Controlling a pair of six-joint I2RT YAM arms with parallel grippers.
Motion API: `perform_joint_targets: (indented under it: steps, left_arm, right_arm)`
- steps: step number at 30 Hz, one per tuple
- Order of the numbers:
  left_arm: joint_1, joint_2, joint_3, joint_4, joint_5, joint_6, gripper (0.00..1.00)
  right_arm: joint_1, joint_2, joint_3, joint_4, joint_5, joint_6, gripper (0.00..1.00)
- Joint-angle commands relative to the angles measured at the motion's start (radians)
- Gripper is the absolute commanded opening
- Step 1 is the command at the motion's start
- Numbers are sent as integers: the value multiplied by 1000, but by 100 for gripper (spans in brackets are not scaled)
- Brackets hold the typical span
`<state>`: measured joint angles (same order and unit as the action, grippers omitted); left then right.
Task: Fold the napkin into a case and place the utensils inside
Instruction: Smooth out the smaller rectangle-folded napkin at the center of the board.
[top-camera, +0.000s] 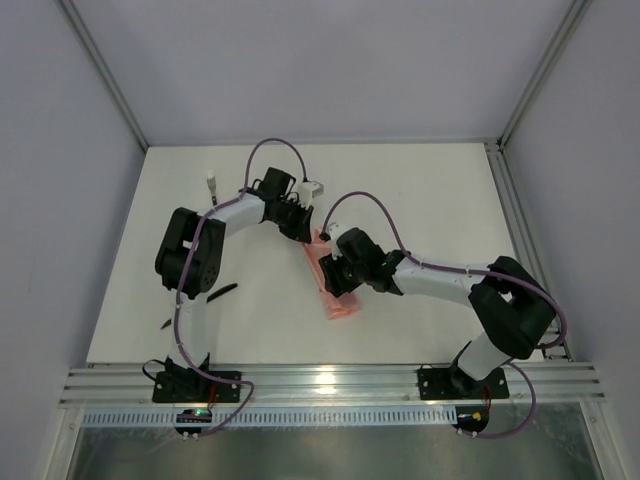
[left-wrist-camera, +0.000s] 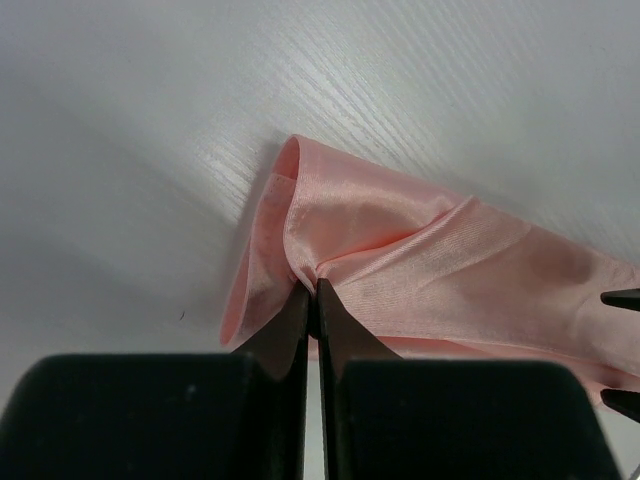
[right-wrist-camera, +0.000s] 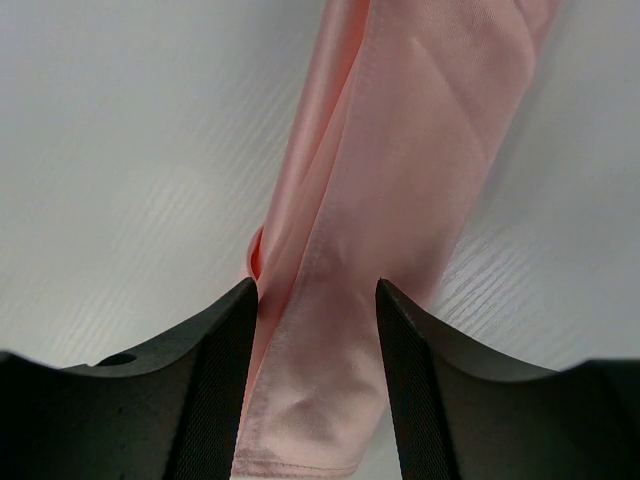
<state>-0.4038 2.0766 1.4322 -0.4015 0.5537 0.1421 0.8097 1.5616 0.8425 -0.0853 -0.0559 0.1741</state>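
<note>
Napkin (top-camera: 340, 300) lies as a narrow pink strip near the middle of the table (top-camera: 430, 200), slanting from its near end toward the far left. The two black utensils (top-camera: 225, 290) sit well apart from it on the near left, not yet inside. Over the near half, the right gripper (right-wrist-camera: 315, 290) straddles the strip with its fingers spread, one on each side, gripping nothing. Farther off, the left gripper (left-wrist-camera: 313, 290) has its fingers pressed together on a pinch of the bunched far end. The step in hand appears to be tidying the fold into a case. To do it well, the left pinch should hold gentle tension along the strip while the right comes down squarely, since such thin fabric could slip open or drag.
</note>
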Motion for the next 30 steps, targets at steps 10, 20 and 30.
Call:
perform_joint_targets:
  steps: [10, 20, 30]
  left_arm:
    - [7, -44, -16, 16, -8, -12, 0]
    - [7, -49, -18, 23, -5, -21, 0]
    - [14, -56, -19, 21, -34, -36, 7]
  right_arm:
    - [80, 28, 52, -108, 51, 119, 55]
    - [121, 48, 64, -140, 154, 165, 32]
    - [123, 89, 89, -123, 160, 142, 4]
